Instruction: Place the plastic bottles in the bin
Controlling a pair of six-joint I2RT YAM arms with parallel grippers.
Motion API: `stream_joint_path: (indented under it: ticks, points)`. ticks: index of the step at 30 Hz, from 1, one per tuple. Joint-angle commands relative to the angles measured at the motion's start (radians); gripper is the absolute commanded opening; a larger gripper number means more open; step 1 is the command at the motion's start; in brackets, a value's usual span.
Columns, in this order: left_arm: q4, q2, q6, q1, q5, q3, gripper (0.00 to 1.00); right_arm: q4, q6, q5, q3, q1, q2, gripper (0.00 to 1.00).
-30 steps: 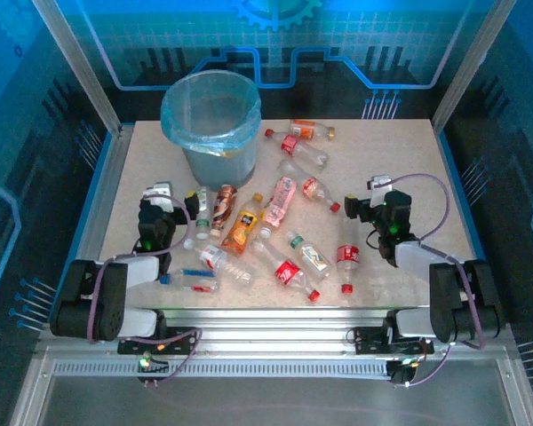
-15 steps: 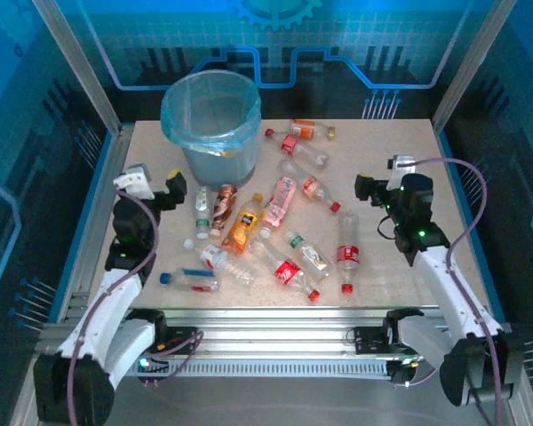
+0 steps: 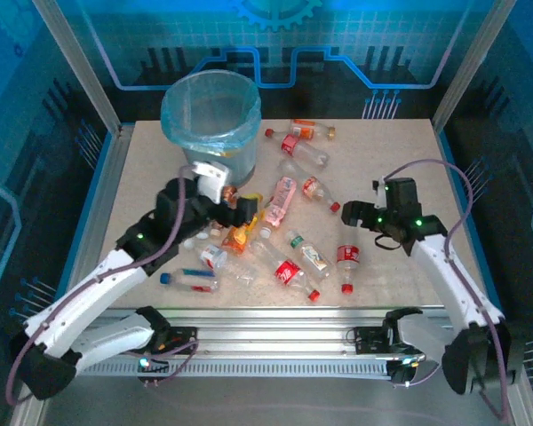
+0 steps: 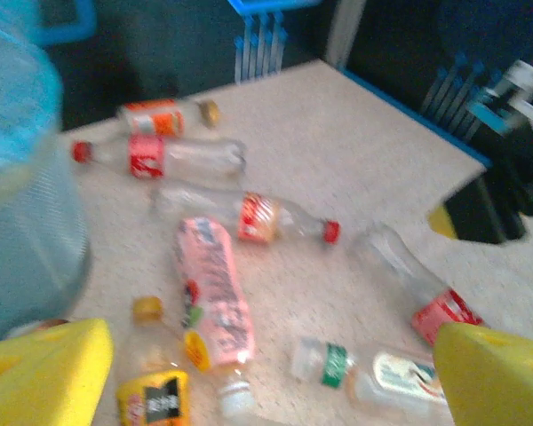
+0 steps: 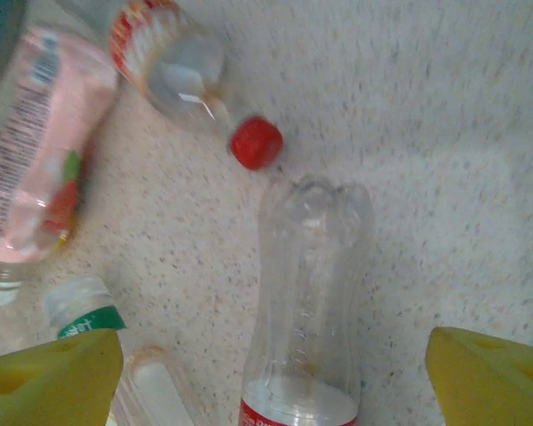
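The grey bin (image 3: 211,120) with its light-blue bag stands at the back left of the table. Several plastic bottles lie scattered in front of it and to its right. My left gripper (image 3: 235,213) hovers open over the middle group. Between its yellow fingers (image 4: 44,373) I see an orange-labelled bottle (image 4: 155,386), a pink bottle (image 4: 213,297) and a green-capped bottle (image 4: 373,373). My right gripper (image 3: 354,213) is open above a clear bottle with a red label (image 5: 306,293). That bottle lies lengthwise between its fingers (image 5: 493,377), which do not touch it.
Two more bottles (image 3: 300,140) lie at the back beside the bin. A blue-capped bottle (image 3: 188,280) and a red-labelled one (image 3: 289,273) lie near the front edge. The table's right side (image 3: 426,177) is bare. Blue rails edge the table on both sides.
The left arm swung from the left edge in toward the middle, over the bottles in front of the bin. The right gripper shifted left and nearer, over the red-labelled bottle.
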Motion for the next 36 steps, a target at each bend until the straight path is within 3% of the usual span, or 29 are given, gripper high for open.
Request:
stream_joint_path:
  ticks: [1, 10, 19, 28, 32, 36]
  points:
    - [-0.066, 0.054, 0.007, -0.041, -0.027, 0.058, 0.94, -0.027, 0.008, -0.016, 0.019, 0.017, 0.077, 0.86]
    - [-0.099, 0.147, -0.061, -0.065, -0.087, 0.132, 0.93, -0.010, 0.024, 0.060, -0.004, 0.098, 0.191, 0.89]
    - [-0.072, 0.159, -0.073, -0.063, -0.141, 0.141, 0.94, 0.021, 0.018, 0.063, -0.041, 0.112, 0.250, 0.89]
    - [-0.118, 0.163, -0.055, -0.064, -0.160, 0.187, 0.95, 0.048, 0.022, 0.030, -0.040, 0.109, 0.319, 0.78]
    - [-0.118, 0.163, -0.042, -0.064, -0.152, 0.206, 0.95, 0.055, 0.028, 0.051, -0.053, 0.106, 0.283, 0.67]
    - [-0.132, 0.173, -0.041, -0.064, -0.145, 0.248, 0.96, 0.038, 0.023, 0.096, -0.054, 0.106, 0.210, 0.62]
